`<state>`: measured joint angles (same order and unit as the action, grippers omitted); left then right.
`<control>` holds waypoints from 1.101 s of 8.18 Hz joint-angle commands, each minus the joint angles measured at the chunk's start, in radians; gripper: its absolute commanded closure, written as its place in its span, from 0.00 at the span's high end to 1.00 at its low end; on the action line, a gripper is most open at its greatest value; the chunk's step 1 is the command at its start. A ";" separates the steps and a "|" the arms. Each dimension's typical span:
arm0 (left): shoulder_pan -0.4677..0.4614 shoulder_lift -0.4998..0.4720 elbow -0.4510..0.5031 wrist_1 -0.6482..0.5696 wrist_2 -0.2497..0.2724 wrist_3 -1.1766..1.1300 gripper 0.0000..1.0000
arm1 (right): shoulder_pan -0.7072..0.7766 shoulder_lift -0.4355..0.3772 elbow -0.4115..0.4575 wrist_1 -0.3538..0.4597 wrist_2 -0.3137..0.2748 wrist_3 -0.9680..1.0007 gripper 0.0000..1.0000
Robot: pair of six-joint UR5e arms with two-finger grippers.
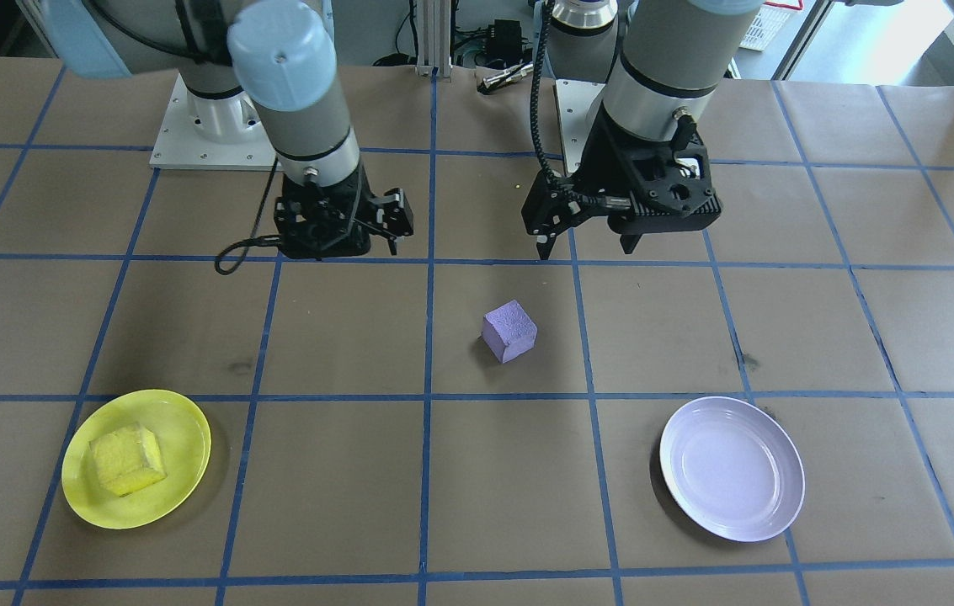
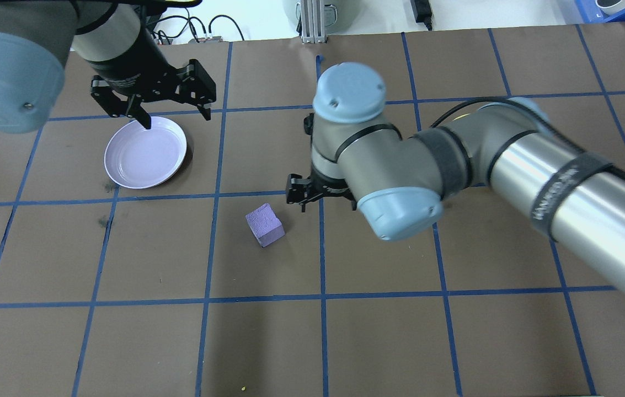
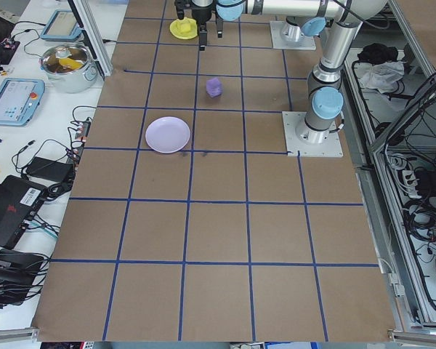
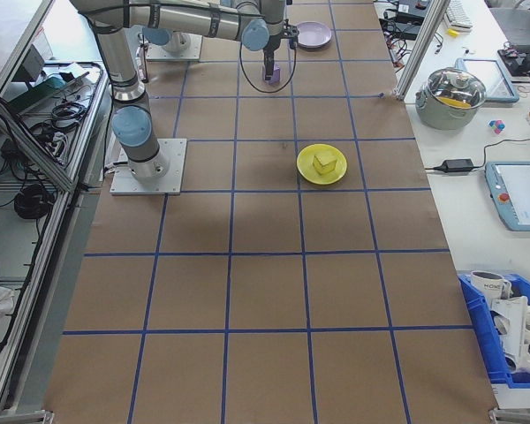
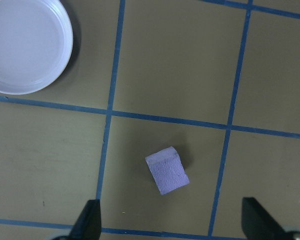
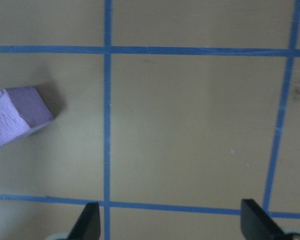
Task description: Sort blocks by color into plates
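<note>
Left gripper hangs wrist-down, jaws wide, empty; small rough purple cube lies ahead of its fingertips. Right gripper likewise spread, empty, beside the cube.

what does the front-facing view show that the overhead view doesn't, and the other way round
Only the front-facing view shows the yellow plate with the yellow block resting in it. Only the overhead view shows the right arm's long forearm reaching in from its right edge. Both show the purple block lying on the table, outside the empty lavender plate, and both show the left gripper and the right gripper open and holding nothing.
</note>
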<state>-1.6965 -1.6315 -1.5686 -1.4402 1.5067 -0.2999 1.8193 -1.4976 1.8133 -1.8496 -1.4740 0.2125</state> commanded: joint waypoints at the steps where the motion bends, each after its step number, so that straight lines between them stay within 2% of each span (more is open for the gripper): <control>1: -0.057 -0.068 -0.010 -0.012 -0.005 -0.256 1.00 | -0.194 -0.119 -0.040 0.177 -0.011 -0.085 1.00; 2: -0.074 -0.108 -0.016 -0.035 -0.014 -0.354 1.00 | -0.219 -0.116 -0.101 0.217 -0.011 -0.087 1.00; 3: -0.095 -0.143 -0.028 -0.037 -0.063 -0.480 1.00 | -0.230 -0.102 -0.186 0.310 -0.009 -0.085 1.00; 4: -0.107 -0.165 -0.046 -0.040 -0.072 -0.523 1.00 | -0.230 -0.092 -0.212 0.363 -0.006 -0.081 1.00; 6: -0.106 -0.197 -0.089 -0.039 -0.063 -0.463 1.00 | -0.230 -0.095 -0.210 0.360 -0.006 -0.081 1.00; 7: -0.106 -0.212 -0.114 -0.036 -0.030 -0.408 1.00 | -0.229 -0.099 -0.210 0.362 -0.006 -0.084 1.00; 8: -0.106 -0.237 -0.142 -0.028 0.068 -0.388 0.99 | -0.229 -0.099 -0.210 0.362 -0.008 -0.085 1.00; 9: -0.106 -0.254 -0.162 0.000 0.084 -0.381 0.99 | -0.229 -0.098 -0.209 0.365 -0.014 -0.090 1.00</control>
<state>-1.8019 -1.8495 -1.6874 -1.4719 1.5139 -0.7139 1.5904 -1.5956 1.6039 -1.4894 -1.4812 0.1288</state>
